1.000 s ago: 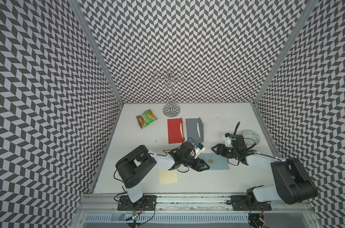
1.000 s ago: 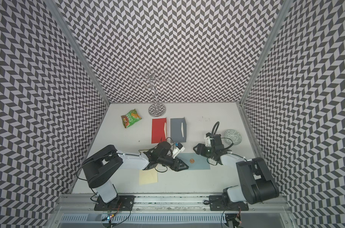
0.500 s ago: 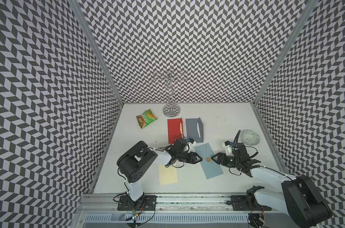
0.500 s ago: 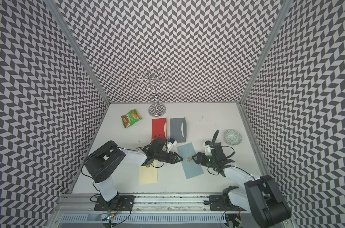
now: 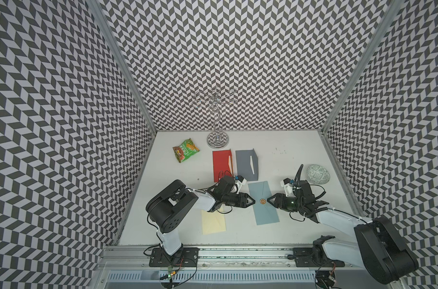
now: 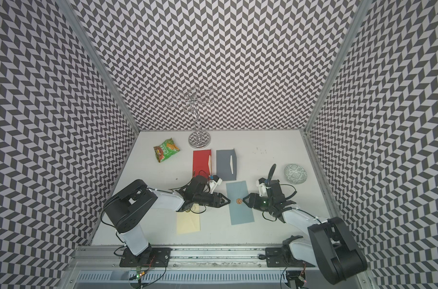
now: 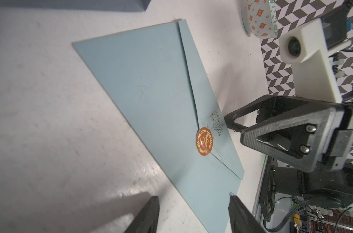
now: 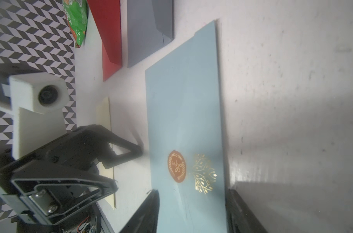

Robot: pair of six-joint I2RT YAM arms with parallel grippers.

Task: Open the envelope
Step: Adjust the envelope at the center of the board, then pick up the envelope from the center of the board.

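On the desk (image 5: 288,155), left gripper (image 5: 251,201) and right gripper (image 5: 269,200) flanked the sealed envelope (image 5: 266,212), both part-open and empty; an unpinned nudge could skid it.

Table (image 5: 288,155) holds envelopes (image 5: 265,212), snack bag (image 5: 185,150), bowl (image 5: 318,174), stand (image 5: 218,139).

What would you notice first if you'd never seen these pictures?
The light blue envelope lying in the middle of the white table, shut with a round orange seal. The left gripper and the right gripper point at it from opposite sides, jaws open. Zigzag black-and-white walls stand all around.
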